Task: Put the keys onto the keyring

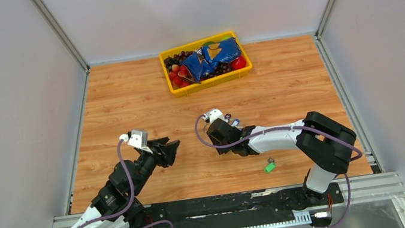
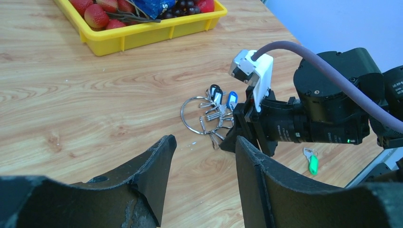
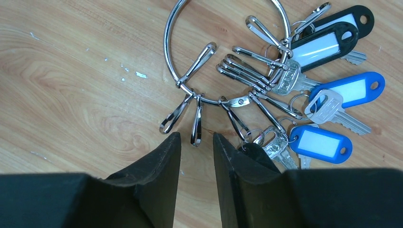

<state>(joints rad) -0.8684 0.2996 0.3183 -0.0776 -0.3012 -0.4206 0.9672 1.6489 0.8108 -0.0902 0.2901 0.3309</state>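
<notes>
Woodgrain desk (image 1: 125,101) boxed by pale walls (image 1: 2,89) on three sides, keyring (image 3: 166,45) lying flat near its middle.
Yellow tray (image 1: 213,81) of fruit (image 1: 179,75) and a blue packet (image 1: 210,58) sits at the far edge; bare wood lies open to left and right and between tray and arms. The ring's clips (image 3: 240,70) fan out, with black- and blue-tagged keys (image 3: 328,107) bunched on one side. Green-tagged key (image 1: 270,166) lies apart from the ring, near the front edge, beside the right arm (image 1: 287,131). That arm folds back leftward; right pincer (image 3: 196,142) tips down at the ring, jaws narrow with nothing gripped, one clip's end at their mouth. Left pincer (image 2: 204,142) points at the ring from a short way off, jaws parted moderately, empty.
</notes>
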